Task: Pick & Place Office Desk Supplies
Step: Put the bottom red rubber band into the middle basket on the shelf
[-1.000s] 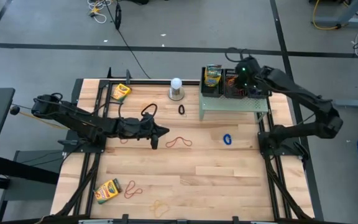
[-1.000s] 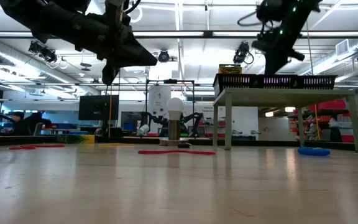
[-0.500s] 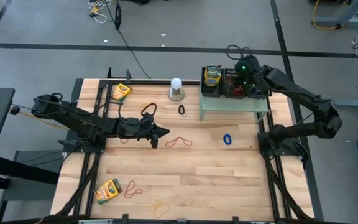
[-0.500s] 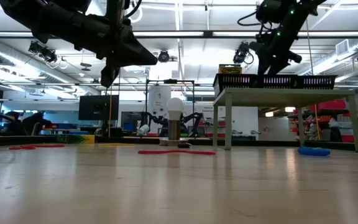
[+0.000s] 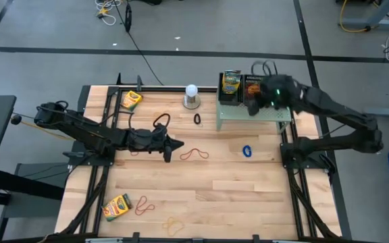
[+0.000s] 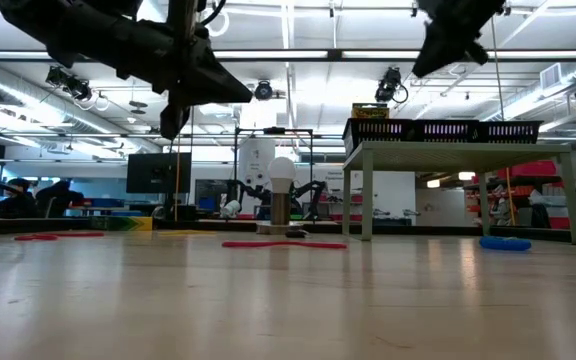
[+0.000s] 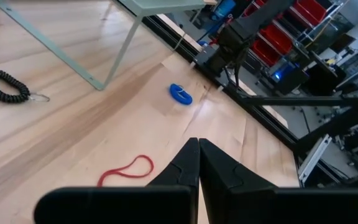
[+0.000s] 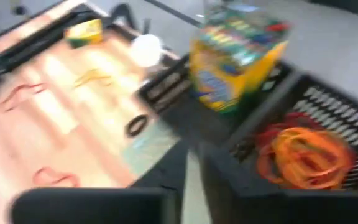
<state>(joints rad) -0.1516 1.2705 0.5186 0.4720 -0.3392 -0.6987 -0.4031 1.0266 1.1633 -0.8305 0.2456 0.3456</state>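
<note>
With my right hand (image 5: 253,106) nearly together above the baskets (image 5: 254,91) and empty, I could clip a rim; my left hand (image 7: 197,163), pressed together, hangs over the bench (image 5: 248,196).

No text, label, brand or number can be read in any view. The printing on the crayon box (image 8: 238,59) in the black mesh basket (image 8: 303,118) is too blurred to make out.
</note>
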